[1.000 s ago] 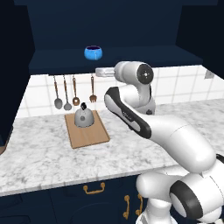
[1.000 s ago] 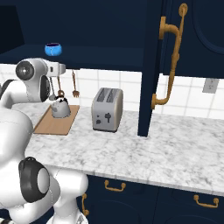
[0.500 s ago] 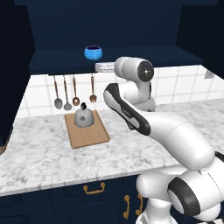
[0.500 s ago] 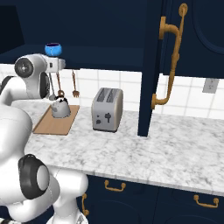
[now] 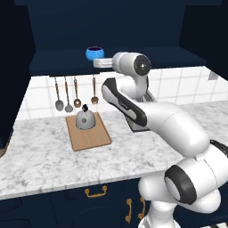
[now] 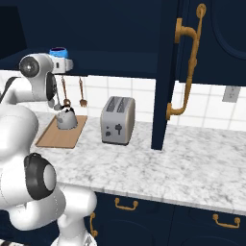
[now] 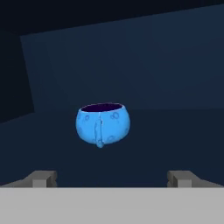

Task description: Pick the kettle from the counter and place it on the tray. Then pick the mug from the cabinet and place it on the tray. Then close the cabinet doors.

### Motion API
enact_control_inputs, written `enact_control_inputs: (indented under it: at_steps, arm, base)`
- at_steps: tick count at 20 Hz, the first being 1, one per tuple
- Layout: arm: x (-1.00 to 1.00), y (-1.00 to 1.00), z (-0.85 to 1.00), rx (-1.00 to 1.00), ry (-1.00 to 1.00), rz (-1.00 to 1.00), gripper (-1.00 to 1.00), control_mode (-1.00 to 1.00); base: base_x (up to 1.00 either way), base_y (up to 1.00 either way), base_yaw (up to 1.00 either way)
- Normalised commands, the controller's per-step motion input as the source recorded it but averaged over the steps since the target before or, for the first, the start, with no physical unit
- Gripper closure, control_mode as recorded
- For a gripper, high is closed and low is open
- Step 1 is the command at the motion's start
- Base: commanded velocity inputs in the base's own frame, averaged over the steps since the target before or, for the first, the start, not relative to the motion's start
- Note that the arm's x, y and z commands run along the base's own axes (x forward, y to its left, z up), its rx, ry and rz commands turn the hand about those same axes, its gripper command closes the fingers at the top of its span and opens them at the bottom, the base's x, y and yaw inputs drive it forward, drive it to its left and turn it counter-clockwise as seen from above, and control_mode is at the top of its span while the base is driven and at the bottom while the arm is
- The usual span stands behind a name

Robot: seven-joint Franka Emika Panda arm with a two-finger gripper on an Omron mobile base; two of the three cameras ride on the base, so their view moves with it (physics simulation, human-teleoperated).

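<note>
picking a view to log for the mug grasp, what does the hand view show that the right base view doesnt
Hand view alone: the mug's small handle facing the camera, its dark inside, and the end effector with fingertips spread wide, short of the mug.

Right base view alone: the kettle sitting on the tray, the toaster, the counter and an open cabinet door with its brass handle.

Both: the blue mug upright on the cabinet shelf.

A glossy white robot arm (image 5: 169, 120) with rounded segments, black joint bands, dark circular caps; fingers (image 7: 42, 177) apparently grey.
</note>
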Motion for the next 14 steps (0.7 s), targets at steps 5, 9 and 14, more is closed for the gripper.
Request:
enact_control_inputs:
  at_steps: [5,9,14]
  arm:
    - [0.18,0.36,0.06,-0.03,0.0,-0.08,-1.0,-1.0]
    - [0.12,0.2,0.02,-0.02,0.0,-0.1,-1.0,-1.0]
    - [0.12,0.26,0.0,-0.01,0.0,-0.09,-1.0,-1.0]
  base:
    - [0.0,0.0,0.0]
    - [0.0,0.0,0.0]
    - [0.0,0.0,0.0]
